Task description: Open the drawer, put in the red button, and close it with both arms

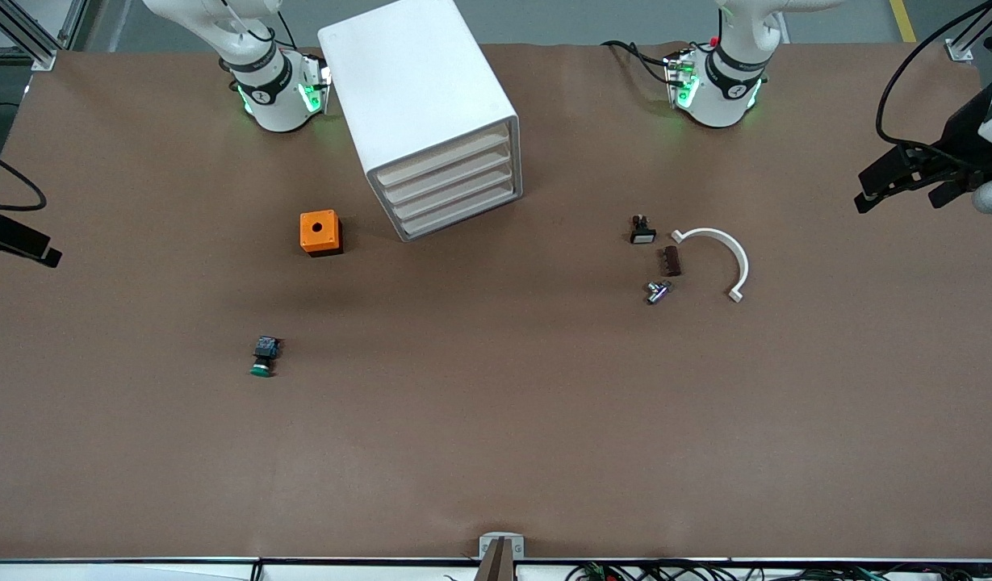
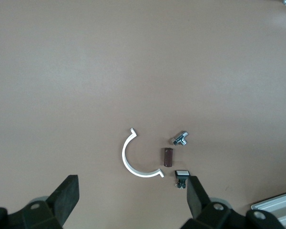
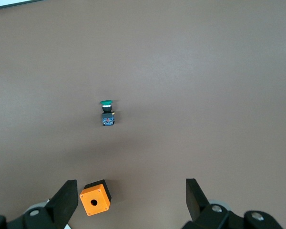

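The white cabinet (image 1: 415,81) stands near the arms' bases. Its top drawer (image 1: 443,157) is shut, like the three below it. No red button shows in any view. A green-capped button (image 1: 263,357) lies on its side toward the right arm's end and also shows in the right wrist view (image 3: 106,113). My left gripper (image 2: 132,200) is open and empty, high over the left arm's end of the table (image 1: 865,190). My right gripper (image 3: 131,202) is open and empty, high over the right arm's end (image 1: 43,252).
An orange box (image 1: 320,232) with a hole in its top sits beside the cabinet. Toward the left arm's end lie a white half ring (image 1: 717,258), a brown piece (image 1: 670,261), a small metal part (image 1: 657,291) and a white-capped button (image 1: 642,230).
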`<state>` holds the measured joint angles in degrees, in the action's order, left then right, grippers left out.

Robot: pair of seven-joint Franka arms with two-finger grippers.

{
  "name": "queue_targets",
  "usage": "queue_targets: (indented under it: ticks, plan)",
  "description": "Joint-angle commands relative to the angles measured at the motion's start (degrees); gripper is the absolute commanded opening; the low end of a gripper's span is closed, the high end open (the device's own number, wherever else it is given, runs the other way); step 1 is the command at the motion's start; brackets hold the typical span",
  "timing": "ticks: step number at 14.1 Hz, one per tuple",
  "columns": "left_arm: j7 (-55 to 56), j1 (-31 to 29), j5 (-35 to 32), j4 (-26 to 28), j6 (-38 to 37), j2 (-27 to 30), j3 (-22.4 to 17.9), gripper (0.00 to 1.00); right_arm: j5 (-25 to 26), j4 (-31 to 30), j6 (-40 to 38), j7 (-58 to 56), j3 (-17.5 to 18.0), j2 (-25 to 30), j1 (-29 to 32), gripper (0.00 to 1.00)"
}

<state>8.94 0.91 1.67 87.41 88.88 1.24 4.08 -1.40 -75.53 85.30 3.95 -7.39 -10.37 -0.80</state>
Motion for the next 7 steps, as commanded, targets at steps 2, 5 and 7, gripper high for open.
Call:
queue_targets:
  ticks: [2, 5, 7]
  plan:
    - [-0.9, -0.4, 0.2, 0.4, -0.6, 0.5, 0.1, 1.00, 0.4, 0.6, -0.8, -0.5, 0.9, 0.5, 1.0, 1.00]
    - [-0.2, 1.3, 0.3, 0.4, -0.6, 0.8, -1.2, 1.00, 0.3, 0.6, -0.7, -0.5, 0.7, 0.5, 1.1, 1.00]
    - [-1.0, 2.1, 1.3, 0.4, -0.1, 0.7, -3.0, 1.00, 0.2, 0.6, -0.8, -0.5, 0.7, 0.5, 1.1, 1.00]
